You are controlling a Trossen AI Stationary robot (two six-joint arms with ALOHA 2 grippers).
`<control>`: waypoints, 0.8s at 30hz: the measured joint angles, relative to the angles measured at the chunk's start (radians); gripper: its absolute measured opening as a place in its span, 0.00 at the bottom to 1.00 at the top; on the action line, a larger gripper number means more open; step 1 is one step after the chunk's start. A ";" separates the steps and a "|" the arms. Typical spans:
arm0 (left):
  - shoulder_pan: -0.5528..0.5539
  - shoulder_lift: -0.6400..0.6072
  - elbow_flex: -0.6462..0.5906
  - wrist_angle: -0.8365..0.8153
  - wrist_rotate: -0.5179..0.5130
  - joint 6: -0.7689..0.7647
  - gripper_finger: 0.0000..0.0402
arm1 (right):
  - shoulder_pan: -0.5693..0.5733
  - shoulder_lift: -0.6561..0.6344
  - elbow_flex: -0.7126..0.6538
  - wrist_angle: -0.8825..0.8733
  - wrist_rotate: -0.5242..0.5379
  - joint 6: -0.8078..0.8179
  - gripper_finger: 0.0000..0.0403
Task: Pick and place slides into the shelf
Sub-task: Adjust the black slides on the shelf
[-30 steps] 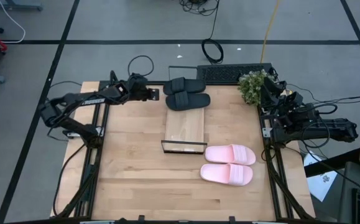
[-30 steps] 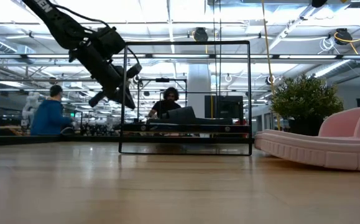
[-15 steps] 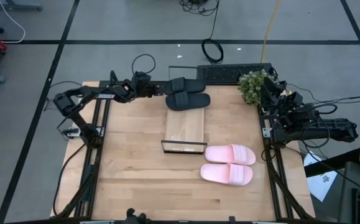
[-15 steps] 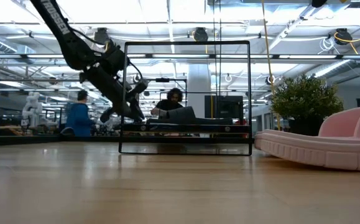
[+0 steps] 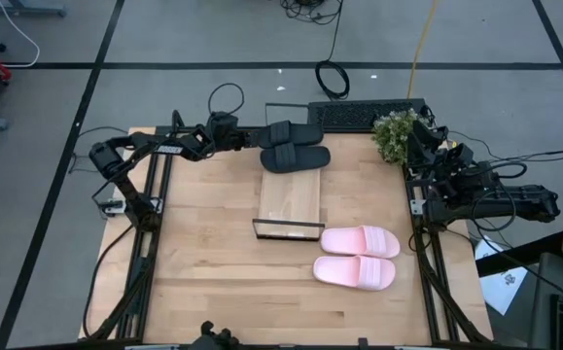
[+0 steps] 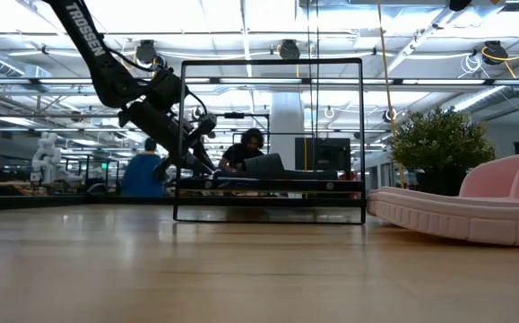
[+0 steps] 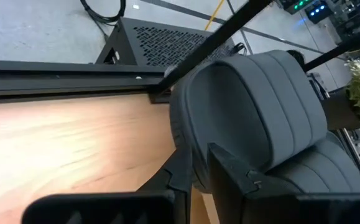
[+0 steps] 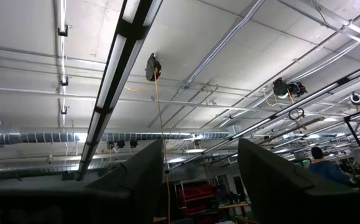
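Two black slides (image 5: pixel 296 130) (image 5: pixel 300 157) lie side by side, soles down, on the far end of the shelf's plank (image 5: pixel 289 199). The shelf's black frame (image 6: pixel 268 63) stands at its near end. My left gripper (image 5: pixel 255 139) reaches in from the left, slanting down to the far black slide's (image 7: pixel 260 106) left end, and is shut on it. Two pink slides (image 5: pixel 359 240) (image 5: pixel 354 272) lie on the table to the right of the frame. My right gripper (image 8: pixel 201 180) waits at the table's right edge, pointing up, open. My left gripper pinches the edge of the far black slide's sole, at the slide's left end, between its two fingers, which stand close together. The fingers come from the table's left, slanting down. The slide lies flat on the shelf.
A potted plant (image 5: pixel 395 136) stands at the far right corner, next to my right arm. A black perforated panel (image 5: pixel 364 115) lies beyond the far edge. Bare tabletop spreads across the near and left parts. People show in the room behind (image 6: pixel 147 166).
My left gripper has come down and toward the table's right, to the left end of the far black slide. In the last half second it has hardly moved.
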 joint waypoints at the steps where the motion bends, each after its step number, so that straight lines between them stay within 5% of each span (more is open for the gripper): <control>1: 0.003 0.000 0.000 0.001 -0.003 0.000 0.11 | 0.000 0.000 0.000 -0.002 0.000 0.000 0.49; 24: 0.001 0.000 0.000 -0.052 0.018 -0.007 0.11 | 0.000 0.010 0.000 -0.004 0.000 0.014 0.49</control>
